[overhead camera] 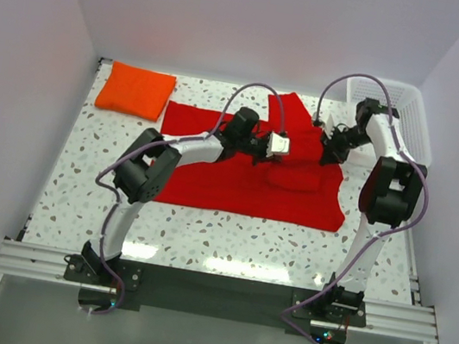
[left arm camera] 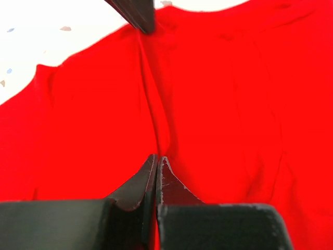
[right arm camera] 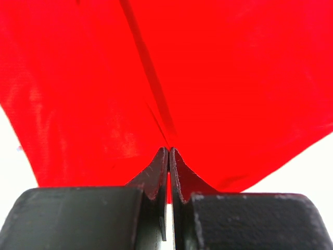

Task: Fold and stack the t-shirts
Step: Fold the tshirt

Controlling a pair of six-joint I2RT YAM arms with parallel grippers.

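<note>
Toward the far left corner of the speckled surface, your orange shirt lies as a flat rectangular pad of soft cloth, folded by the look of it. Right of it, the red shirt spreads across the middle, nearer the far edge. It is matte and limp, with a short sleeve pointing at the far edge and a soft hump near its right side.

Your left claw is clenched on a raised ridge of red cloth near the shirt's middle. Just beside it, your right claw is clenched on red cloth too, and creases fan away from its tips.

I'd judge you are mid-fold on the red shirt. The next move calls for both claws travelling together and level, with the pinched stretch taut, or the cloth will bunch.

At the far right corner stands a white plastic lattice basket.
</note>
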